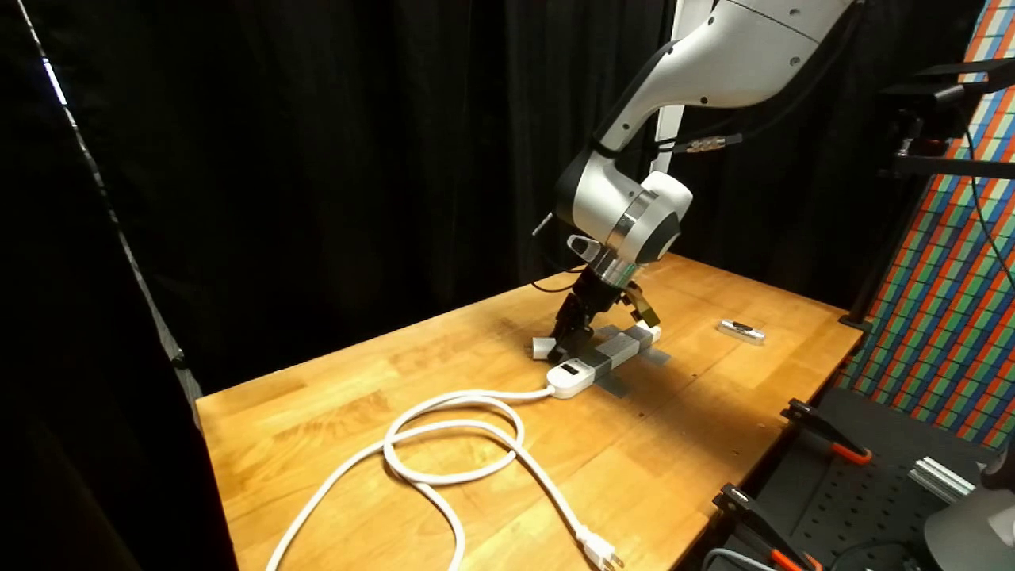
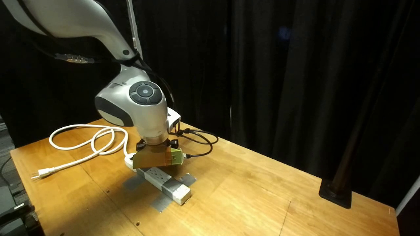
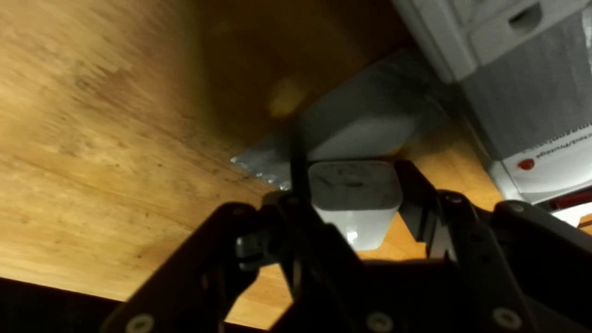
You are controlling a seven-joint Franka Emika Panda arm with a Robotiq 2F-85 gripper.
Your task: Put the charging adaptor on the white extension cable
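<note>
One charging adaptor (image 3: 354, 206) looks pinched snugly in the gripper (image 3: 353, 175) beside the white extension cable (image 1: 624, 346); grasp step, next: lift, align over its sockets (image 2: 158, 175).

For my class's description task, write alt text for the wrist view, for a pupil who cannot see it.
A white adaptor between two black gripper fingers, which appear closed on its sides. At right, cut off by the frame, is a socket strip with grey tape across it; wooden table shows beneath.
</note>
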